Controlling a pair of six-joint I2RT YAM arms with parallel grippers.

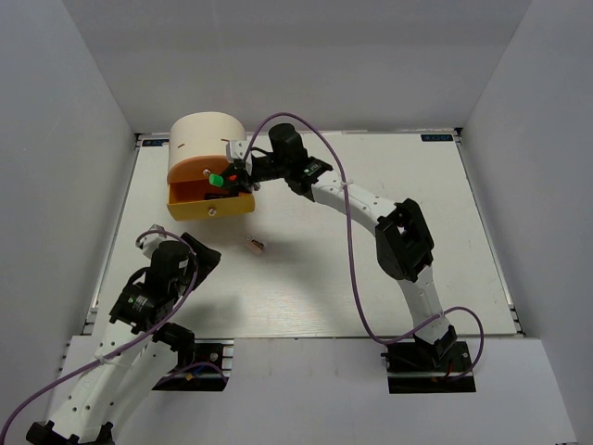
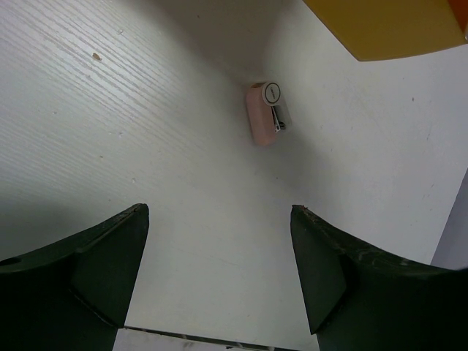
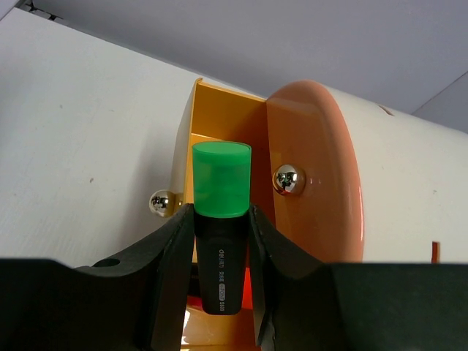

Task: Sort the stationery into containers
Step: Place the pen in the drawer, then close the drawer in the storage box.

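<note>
The cream drum-shaped organiser stands at the back left with its yellow drawer pulled open. My right gripper is shut on the black marker with the green cap and holds it over the open orange compartment, next to the organiser's orange front. The green cap also shows in the top view. The pink-and-white clip-like piece lies on the table; in the left wrist view it is ahead of my left gripper, which is open and empty. Another dark marker lies in the open drawer; the sticks are out of view.
Two shiny knobs sit on the organiser's front and drawer. The white table is walled by grey panels at the left, back and right. A purple cable loops over the right arm.
</note>
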